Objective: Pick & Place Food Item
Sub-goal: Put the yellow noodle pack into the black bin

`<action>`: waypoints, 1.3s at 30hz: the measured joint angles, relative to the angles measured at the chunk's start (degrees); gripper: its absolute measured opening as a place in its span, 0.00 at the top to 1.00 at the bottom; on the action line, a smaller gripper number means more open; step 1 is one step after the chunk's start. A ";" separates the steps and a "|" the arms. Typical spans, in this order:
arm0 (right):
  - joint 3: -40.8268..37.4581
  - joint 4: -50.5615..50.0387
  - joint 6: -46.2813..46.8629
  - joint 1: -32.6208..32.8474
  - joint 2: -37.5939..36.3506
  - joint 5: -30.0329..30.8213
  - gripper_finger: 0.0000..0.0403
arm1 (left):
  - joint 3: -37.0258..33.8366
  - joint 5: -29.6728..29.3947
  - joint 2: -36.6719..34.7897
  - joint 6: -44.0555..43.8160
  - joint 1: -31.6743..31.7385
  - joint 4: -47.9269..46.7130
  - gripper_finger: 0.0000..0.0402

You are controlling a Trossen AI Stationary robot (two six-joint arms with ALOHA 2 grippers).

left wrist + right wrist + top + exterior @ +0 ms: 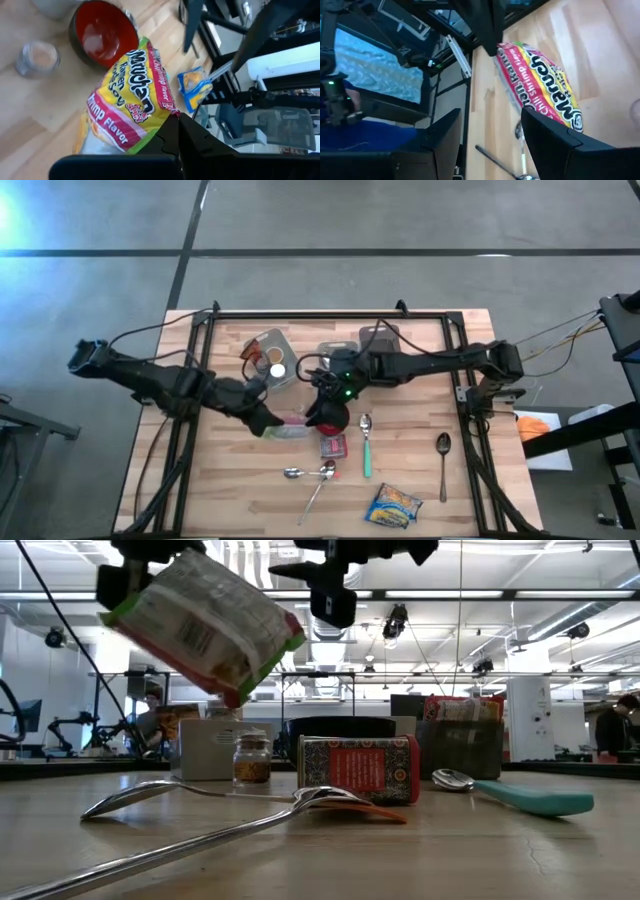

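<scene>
Left wrist view puts me right behind my left gripper (172,131), whose fingers are clamped tight on the edge of the ramen packet (127,107); I have it held in the air, tilted, well clear of the table (420,470) in the low view. Just past the packet I see the red bowl (102,31) below it, and a small spice jar (39,56) beside that. My right gripper (490,142) hangs over the bowl from the other side, fingers about half apart with nothing between them, the packet lying just ahead of them. Farther out on the table I see a red tin (333,446), a teal-handled spoon (366,445), two metal spoons (312,474), another spoon (443,452) and a yellow snack bag (394,505).
</scene>
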 joint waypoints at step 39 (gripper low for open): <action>39.25 -37.09 -28.20 0.91 19.88 8.63 0.50 | 4.93 11.52 3.90 12.32 10.38 0.69 1.00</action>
